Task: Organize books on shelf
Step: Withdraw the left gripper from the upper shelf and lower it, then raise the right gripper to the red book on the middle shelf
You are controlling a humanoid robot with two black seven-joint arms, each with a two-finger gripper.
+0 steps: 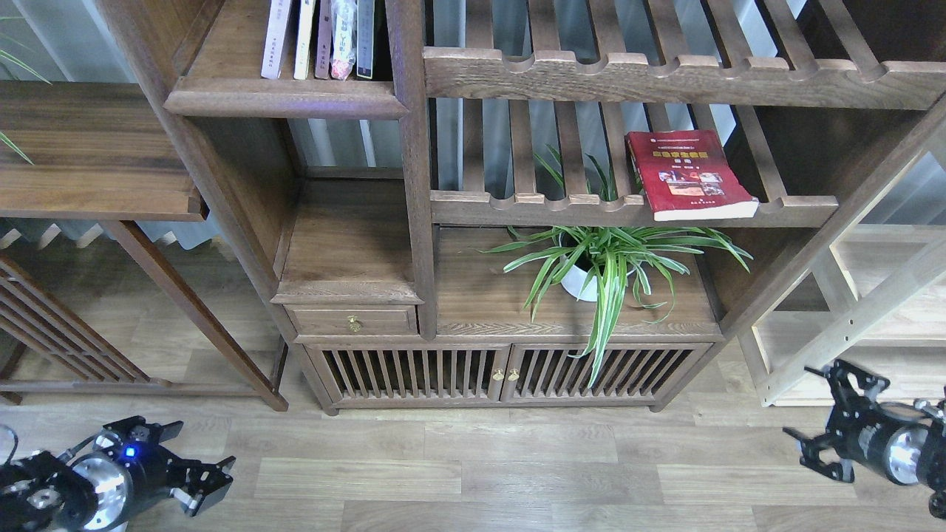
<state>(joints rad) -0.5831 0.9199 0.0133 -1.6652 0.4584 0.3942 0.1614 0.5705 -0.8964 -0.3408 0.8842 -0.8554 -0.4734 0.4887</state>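
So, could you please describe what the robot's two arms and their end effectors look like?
Both arms are black with a shiny silver round wrist section. The left end effector has two short black fingers, a small blue light glowing on its housing, and a black cable looping beside the wrist. The right end effector is a black, open, skeletal frame with angular fingers ahead of a black cylinder.

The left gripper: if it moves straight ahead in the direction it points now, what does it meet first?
The left gripper points right, low over the floor; the way looks free, though depth is unclear.
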